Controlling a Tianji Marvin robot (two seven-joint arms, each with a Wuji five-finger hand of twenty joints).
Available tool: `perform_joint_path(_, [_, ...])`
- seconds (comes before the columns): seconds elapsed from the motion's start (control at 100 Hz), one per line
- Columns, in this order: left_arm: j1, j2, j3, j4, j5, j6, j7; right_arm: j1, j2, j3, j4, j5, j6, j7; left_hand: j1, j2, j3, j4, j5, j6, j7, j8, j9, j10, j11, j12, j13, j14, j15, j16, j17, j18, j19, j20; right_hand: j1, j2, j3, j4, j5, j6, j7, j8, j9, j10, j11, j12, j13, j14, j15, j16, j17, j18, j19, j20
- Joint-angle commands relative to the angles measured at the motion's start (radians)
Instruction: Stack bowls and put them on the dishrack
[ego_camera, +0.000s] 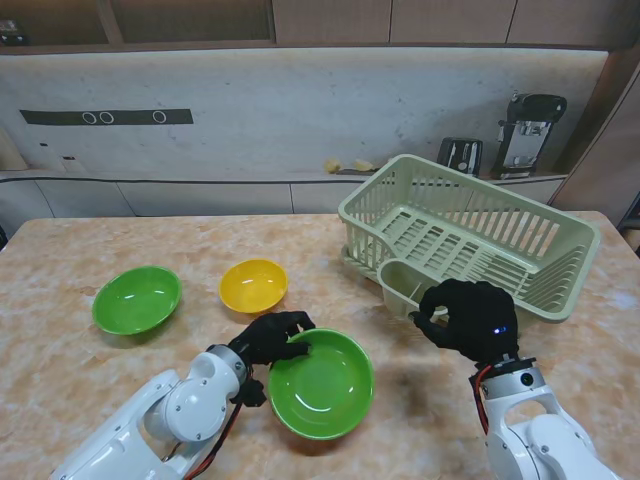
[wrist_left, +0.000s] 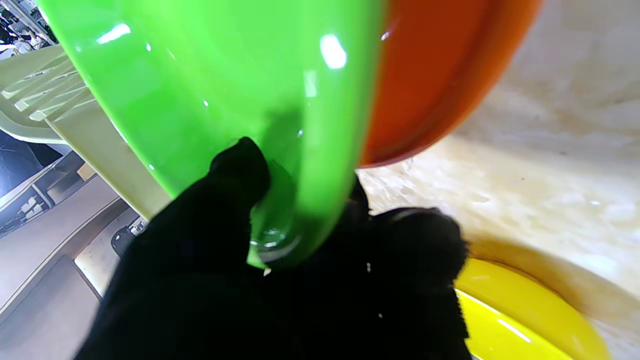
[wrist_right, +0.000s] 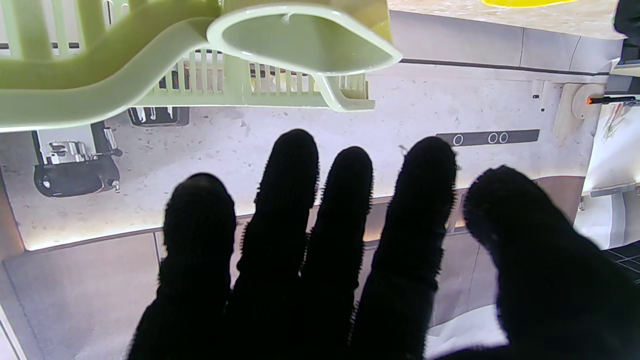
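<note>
**Left robot hand grips green bowl near the dishrack**

The worktop (ego_camera: 60, 400) carries a pale green dishrack (ego_camera: 470, 235), its long axis running from far-left to near-right. Left of the dishrack, the left robot hand (ego_camera: 272, 338) pinches the rim of a green bowl (ego_camera: 322, 385), mouth up, an orange bowl (wrist_left: 430, 75) under it. A yellow bowl (ego_camera: 253, 285) and a second green bowl (ego_camera: 136, 298) sit farther left. The right robot hand (ego_camera: 466, 317) hovers by the dishrack, fingers apart, holding nothing. No readable writing.

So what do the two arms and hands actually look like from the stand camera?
Both arms are glossy white rounded shells with grey joint rings. Thin red cables run beside the left arm and at the right arm wrist. The left hand and right hand wear black textured gloves; a small blue light shows on the right.
</note>
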Motion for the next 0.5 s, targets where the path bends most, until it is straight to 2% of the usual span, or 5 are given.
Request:
perform_joint_path(0.0, [-0.006, -0.002, 0.004, 0.001, -0.009, -0.003, -0.02, -0.009, -0.005, -0.001, 0.001, 0.0, -0.005, 0.012, 0.205, 0.143, 0.104, 0.045, 0.034, -0.082, 0.094, -0.021, -0.026, -0.036, -0.01, 0.012, -0.01, -0.02, -0.055, 0.005, -0.028, 0.011, 0.019, -0.006, -0.019, 0.031, -0.003, 0.018, -0.002, -0.015, 0.005, -0.007, 0.009, 0.002, -0.002, -0.013, -0.014, 0.001, -0.008, -0.017, -0.005, 0.004, 0.0, 0.002])
perform_joint_path(0.2, [-0.021, -0.001, 0.015, 0.019, -0.02, -0.016, -0.029, -0.009, -0.005, -0.001, 0.001, 0.0, -0.004, 0.011, 0.209, 0.088, 0.04, 0.005, -0.003, -0.066, 0.026, -0.16, -0.042, -0.006, -0.179, -0.012, -0.104, 0.046, -0.136, -0.016, -0.144, 0.084, -0.077, 0.009, -0.018, 0.029, -0.003, 0.018, -0.004, -0.016, 0.005, -0.007, 0.009, 0.0, -0.003, -0.013, -0.014, 0.0, -0.008, -0.016, -0.005, 0.006, 0.0, 0.002])
perform_joint_path(0.32, [-0.024, 0.001, 0.014, 0.023, -0.029, -0.029, -0.042, -0.008, -0.005, -0.001, 0.002, 0.0, -0.004, 0.01, 0.022, 0.051, 0.063, 0.04, -0.06, -0.045, -0.036, -0.264, -0.077, 0.016, -0.344, -0.008, -0.209, 0.125, -0.251, -0.061, -0.274, 0.178, -0.216, 0.05, -0.019, 0.031, -0.003, 0.018, -0.002, -0.014, 0.006, -0.007, 0.009, 0.0, -0.003, -0.013, -0.014, 0.0, -0.008, -0.016, -0.005, 0.006, 0.0, 0.003])
perform_joint_path(0.44, [-0.025, 0.003, 0.012, 0.027, -0.033, -0.049, -0.049, -0.007, -0.005, -0.002, 0.002, 0.0, -0.005, 0.011, -0.012, 0.088, -0.234, 0.074, -0.102, 0.003, -0.205, -0.31, -0.248, 0.04, -0.206, -0.338, -0.307, 0.191, -0.367, -0.127, -0.39, 0.245, -0.343, 0.117, -0.019, 0.029, -0.003, 0.018, -0.003, -0.015, 0.005, -0.007, 0.008, 0.001, -0.003, -0.013, -0.014, -0.001, -0.008, -0.017, -0.005, 0.006, -0.001, 0.003])
perform_joint_path(0.49, [-0.025, 0.004, 0.011, 0.029, -0.032, -0.057, -0.048, -0.007, -0.005, -0.002, 0.003, 0.0, -0.005, 0.011, -0.056, 0.128, -0.282, 0.085, -0.107, 0.017, -0.265, -0.334, -0.275, 0.045, -0.22, -0.411, -0.333, 0.212, -0.407, -0.152, -0.419, 0.262, -0.366, 0.121, -0.019, 0.03, -0.003, 0.018, -0.004, -0.015, 0.005, -0.007, 0.008, 0.0, -0.003, -0.013, -0.014, -0.001, -0.008, -0.017, -0.005, 0.006, -0.001, 0.003])
